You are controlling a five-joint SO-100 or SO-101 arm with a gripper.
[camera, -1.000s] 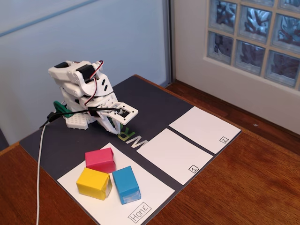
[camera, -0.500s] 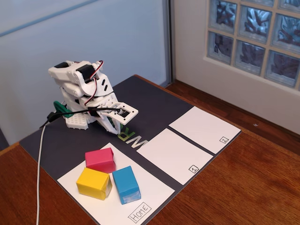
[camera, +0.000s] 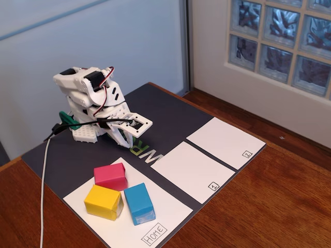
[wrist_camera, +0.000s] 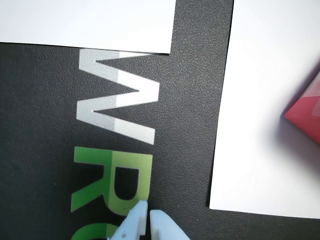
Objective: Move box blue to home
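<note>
The blue box (camera: 138,203) lies on the home sheet (camera: 170,212), the large white paper with a boxed "Home" label at its near corner, in the fixed view. It sits next to a yellow block (camera: 103,202) and a pink block (camera: 110,176) on the same sheet. My white arm is folded at the back of the dark mat, and its gripper (camera: 129,140) hangs low over the mat's lettering, well clear of the blocks. In the wrist view the gripper (wrist_camera: 148,216) is shut with nothing between its pale fingertips; the home sheet (wrist_camera: 265,100) and a corner of the pink block (wrist_camera: 306,111) show at the right.
Two smaller white sheets marked 1 (camera: 191,170) and 2 (camera: 225,142) lie on the dark mat (camera: 165,111) to the right. A white cable (camera: 44,181) runs down the left side. The wooden table (camera: 269,201) surrounds the mat; a wall and glass-block window stand behind.
</note>
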